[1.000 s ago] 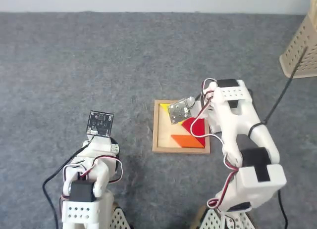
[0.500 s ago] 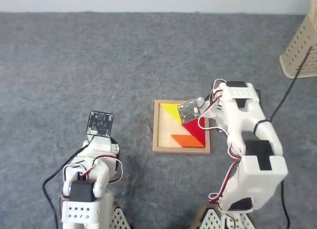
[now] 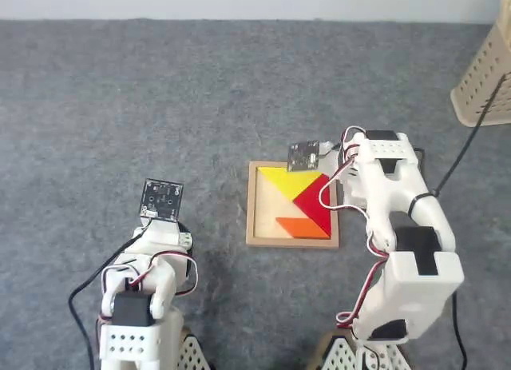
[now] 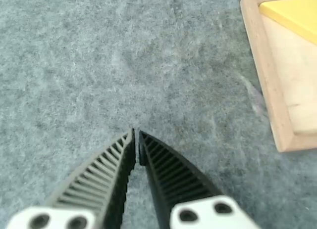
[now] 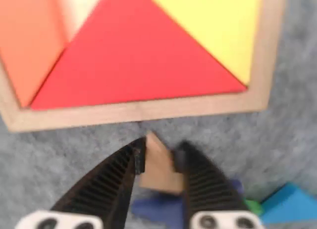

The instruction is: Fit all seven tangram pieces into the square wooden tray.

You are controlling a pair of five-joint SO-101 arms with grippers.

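Now R gripper (image 5: pixel 160 146) has been pulled back from over tray (image 3: pixel 291 243) to just outside its rim, open over tan pc (image 5: pixel 159 169), judged next for insertion. Seated inside: yellow pc (image 3: pixel 287 181), red pc (image 3: pixel 315 202), orange pc (image 3: pixel 302 228). L gripper (image 4: pixel 136 135) is held together near tray.

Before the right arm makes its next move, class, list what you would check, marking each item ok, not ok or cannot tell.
1. right gripper grips the tan piece: not ok.
2. Tan piece lifted off the carpet: cannot tell.
3. tray has bare wood free: ok.
4. yellow piece, red piece and orange piece lie flat inside: ok.
5. left gripper shut, apart from the tray: ok.
6. All seven pieces in: not ok, three.
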